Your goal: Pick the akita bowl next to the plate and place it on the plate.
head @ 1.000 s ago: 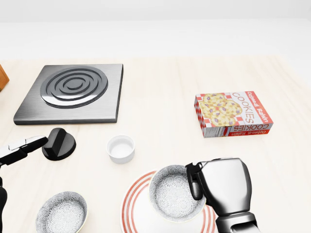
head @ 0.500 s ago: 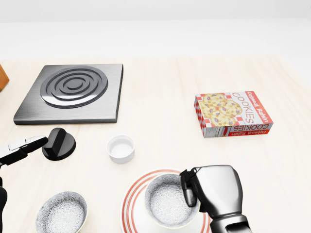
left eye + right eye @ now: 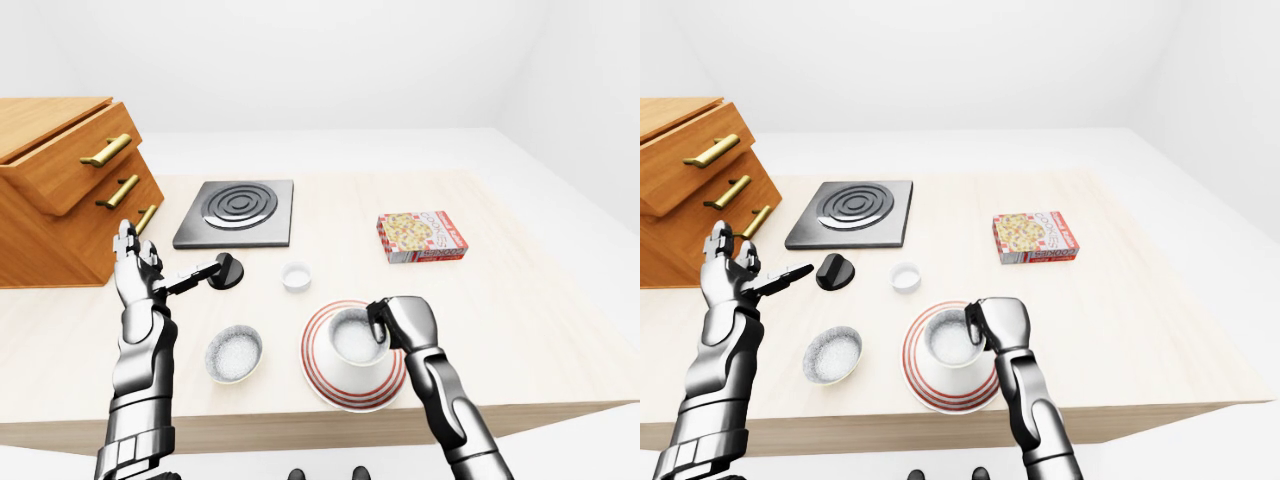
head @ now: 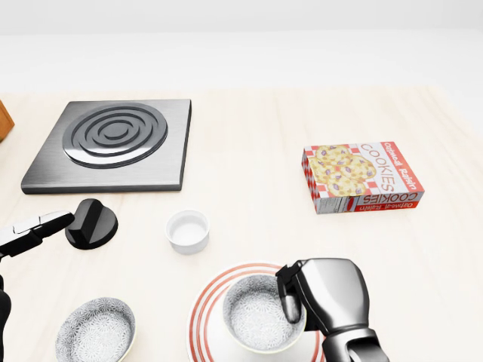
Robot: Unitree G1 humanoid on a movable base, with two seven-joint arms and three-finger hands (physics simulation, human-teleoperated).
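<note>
Right hand (image 4: 332, 298) is clamped on the akita bowl (image 4: 256, 317), its fingers (image 4: 289, 300) hooked over the bowl's right rim and pinching the wall. The bowl sits upright within the red-ringed plate (image 4: 200, 317), a little right of its centre in the head view. Whether its base touches the plate, I cannot tell from here. Over on the left, the left hand (image 3: 135, 268) is raised above the desk (image 4: 256, 136) with its fingers apart, holding nothing. One finger points toward the black knob (image 4: 92, 222) and stops just short of it. A second patterned bowl (image 4: 96, 330) rests on the desk left of the plate, apart from it. A small white cup (image 4: 187, 230) stands just above the plate in the head view, between the knob and the plate's top edge. Higher up lies the grey burner plate (image 4: 113, 143) with its dark rings. The cookies box (image 4: 361, 177) lies flat well off to the right. In the left-eye view, a wooden drawer chest (image 3: 60, 190) with brass handles stands at the desk's far left.
</note>
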